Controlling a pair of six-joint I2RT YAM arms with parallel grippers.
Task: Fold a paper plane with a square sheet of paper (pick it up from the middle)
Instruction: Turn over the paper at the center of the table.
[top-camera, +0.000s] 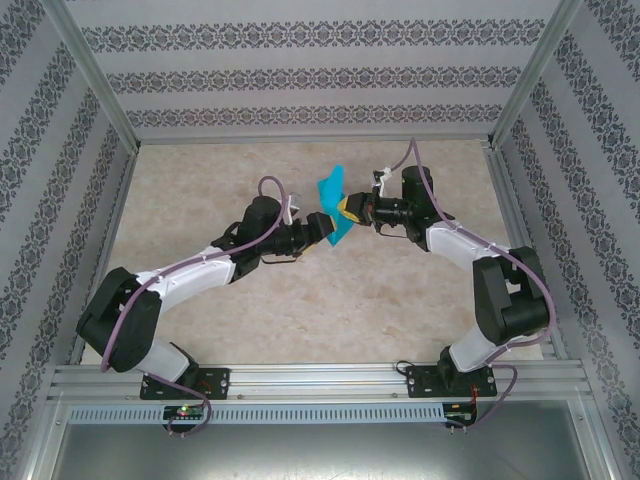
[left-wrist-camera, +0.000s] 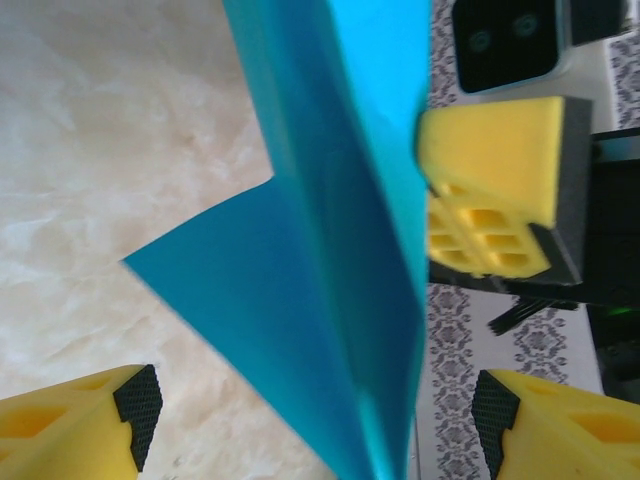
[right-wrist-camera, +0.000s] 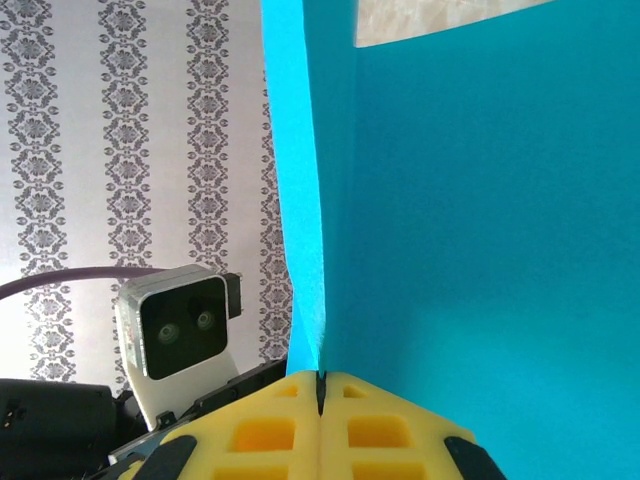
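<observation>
Light: bright, even, diffuse.
Shadows: faint, soft, under my arms (top-camera: 190, 282) on the table (top-camera: 330, 320).
My left wrist view: paper (left-wrist-camera: 330, 250) blurred, close.
My right wrist view: wallpaper (right-wrist-camera: 130, 150) sharp.

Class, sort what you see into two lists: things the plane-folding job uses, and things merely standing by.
Job: folded turquoise paper; right end effector, shut on it; left end effector, open.
Standing by: table; patterned walls; aluminium rail.

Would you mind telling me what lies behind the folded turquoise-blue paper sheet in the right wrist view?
Behind the folded turquoise-blue paper sheet, clamped in the right gripper, beige tabletop shows above its edge; the rest is covered.
</observation>
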